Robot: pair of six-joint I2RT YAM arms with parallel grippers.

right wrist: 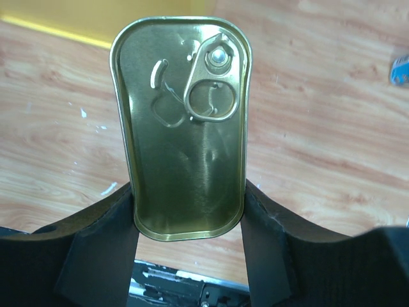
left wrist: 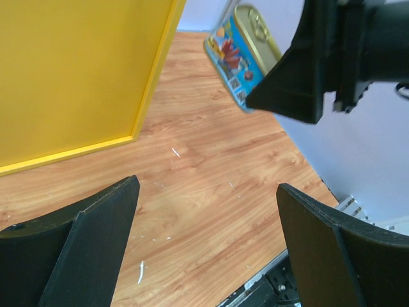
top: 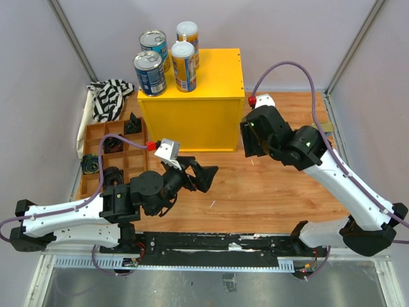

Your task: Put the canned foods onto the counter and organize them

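The yellow counter [top: 211, 112] stands at the table's back centre. Two wide blue cans [top: 149, 72] [top: 154, 46] and two slim white-lidded cans [top: 183, 66] [top: 187, 39] stand upright on its left part. My right gripper [top: 253, 138] is beside the counter's right side, shut on a flat gold tin [right wrist: 182, 128] with its pull-tab lid facing the camera, held above the table. The tin also shows in the left wrist view [left wrist: 246, 45]. My left gripper [top: 203, 176] is open and empty [left wrist: 208, 192] over the bare table in front of the counter. The second gold tin is not clearly seen.
A brown wooden compartment tray [top: 96, 137] with small black objects lies at the left. A striped cloth [top: 110, 96] lies behind it. A small blue-edged thing [right wrist: 401, 69] shows at the right edge of the right wrist view. Walls close in the back and sides.
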